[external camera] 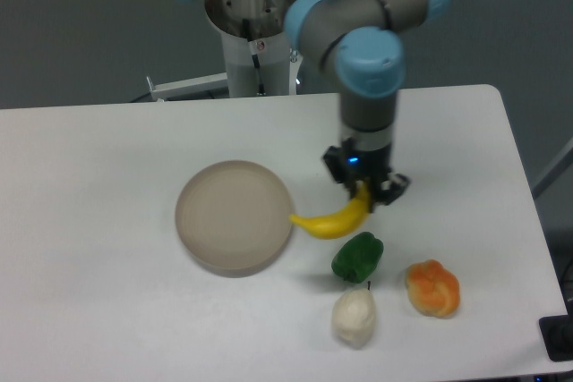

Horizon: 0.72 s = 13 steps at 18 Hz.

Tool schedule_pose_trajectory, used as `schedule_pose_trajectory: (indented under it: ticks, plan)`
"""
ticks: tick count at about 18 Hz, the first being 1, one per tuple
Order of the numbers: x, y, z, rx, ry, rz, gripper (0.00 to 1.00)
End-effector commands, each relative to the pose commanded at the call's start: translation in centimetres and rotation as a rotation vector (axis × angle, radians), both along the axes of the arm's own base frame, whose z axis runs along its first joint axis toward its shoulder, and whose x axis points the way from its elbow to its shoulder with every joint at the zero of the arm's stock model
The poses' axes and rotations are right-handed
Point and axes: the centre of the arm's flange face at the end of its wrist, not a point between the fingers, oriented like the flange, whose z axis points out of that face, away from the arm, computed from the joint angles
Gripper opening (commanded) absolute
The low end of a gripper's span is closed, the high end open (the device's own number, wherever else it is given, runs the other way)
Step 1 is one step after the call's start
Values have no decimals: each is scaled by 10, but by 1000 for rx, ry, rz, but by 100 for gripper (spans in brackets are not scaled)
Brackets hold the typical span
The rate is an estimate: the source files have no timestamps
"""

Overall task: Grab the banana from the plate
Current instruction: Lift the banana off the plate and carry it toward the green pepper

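The bright yellow banana hangs just right of the round beige plate, its left tip over the plate's right rim. My gripper is shut on the banana's right end and holds it from above. The plate is bare. The fingertips are partly hidden by the banana and the gripper body.
A green pepper lies just below the banana. A white garlic-like piece sits below the pepper. A lumpy orange item lies to the right. The arm's base stands at the table's back edge.
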Motion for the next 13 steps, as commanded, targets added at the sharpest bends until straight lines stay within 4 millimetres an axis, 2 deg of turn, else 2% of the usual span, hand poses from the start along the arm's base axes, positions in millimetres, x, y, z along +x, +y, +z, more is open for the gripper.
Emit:
schedule_pose_trajectory:
  ticks: [3,6,13]
  plan:
    - [-20,-7,8,11,13,16,28]
    - [-31,-2,10,14,23,13,28]
    - [-39,-1,14,14,39,20,28]
